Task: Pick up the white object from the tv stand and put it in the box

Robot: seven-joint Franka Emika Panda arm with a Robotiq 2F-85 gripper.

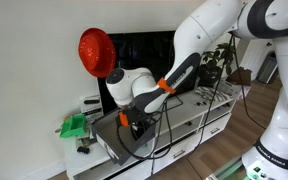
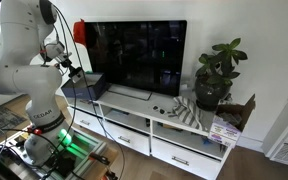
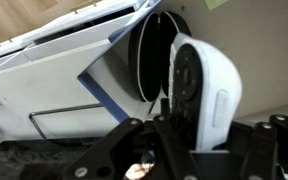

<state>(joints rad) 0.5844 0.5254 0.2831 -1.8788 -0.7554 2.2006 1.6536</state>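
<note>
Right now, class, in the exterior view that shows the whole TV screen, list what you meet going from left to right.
white robot arm → black TV → potted plant → brown cardboard-like item. The red item overlaps the TV's left edge, so it is left out.

Seen from the black TV (image 2: 139, 55), the potted plant (image 2: 216, 75) walls off 3 o'clock, and a red round object (image 2: 80, 30) above the box (image 2: 94, 84) crowds 9 o'clock, leaving open air at 6 o'clock before the tv stand (image 2: 174, 135).
</note>
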